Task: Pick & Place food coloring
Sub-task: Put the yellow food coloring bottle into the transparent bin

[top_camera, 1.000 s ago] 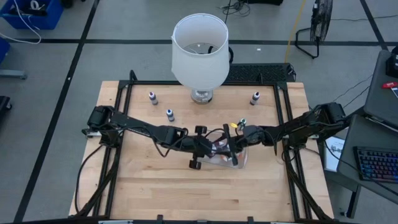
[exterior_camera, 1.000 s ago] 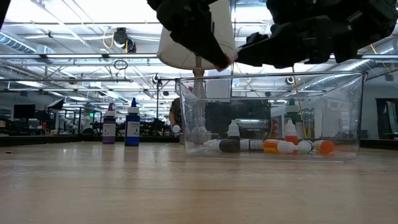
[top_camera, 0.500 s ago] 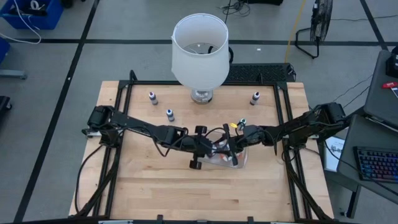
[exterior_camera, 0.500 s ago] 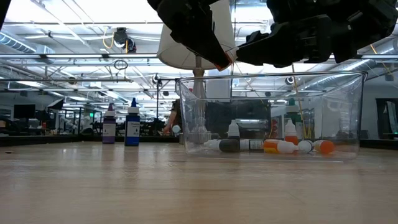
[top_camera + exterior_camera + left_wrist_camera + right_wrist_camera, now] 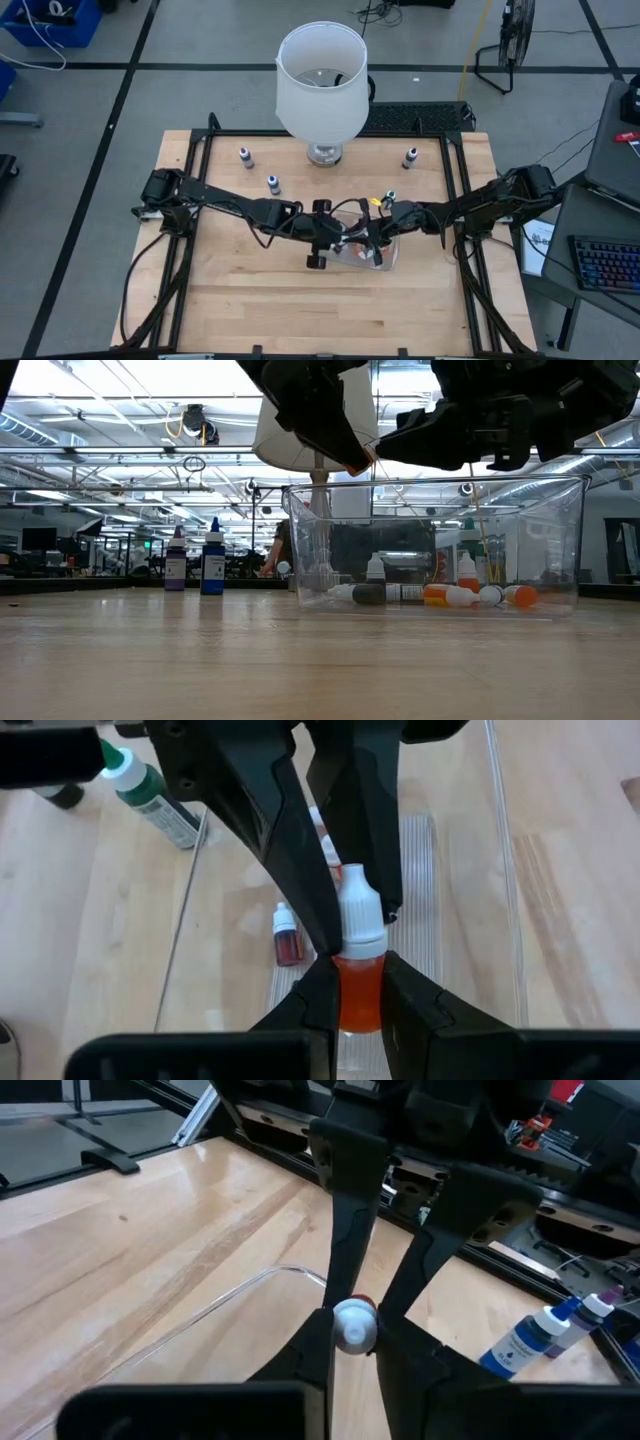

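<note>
An orange food coloring bottle (image 5: 360, 1000) with a white cap hangs above the clear plastic tub (image 5: 385, 258) at the table's middle. My left gripper (image 5: 358, 972) is shut on its body. My right gripper (image 5: 352, 1330) comes from the opposite side and is shut on its cap. In the low view both meet over the tub's rim (image 5: 430, 484). Several more bottles (image 5: 440, 595) lie on the tub's bottom, and two stand there upright. My left gripper pinches the bottle's orange body (image 5: 360, 1010) between its two fingers, slanting down from the table's left. The bottle is lifted clear over the tub, tilted, its cap toward the other gripper. My right gripper pinches the white cap (image 5: 352, 1323) between its two fingers, nearly level, from the table's right.
A lamp with a big white shade (image 5: 320, 80) stands at the far middle. Single bottles (image 5: 273, 184) stand on the table at the far left (image 5: 246, 156), left of the lamp, at the far right (image 5: 411, 157), and a green one (image 5: 150, 795) beside the tub.
My right gripper has shut on the cap of the bottle that my left gripper holds. Both arms have stayed in place over the tub, and the bottle has not moved.
</note>
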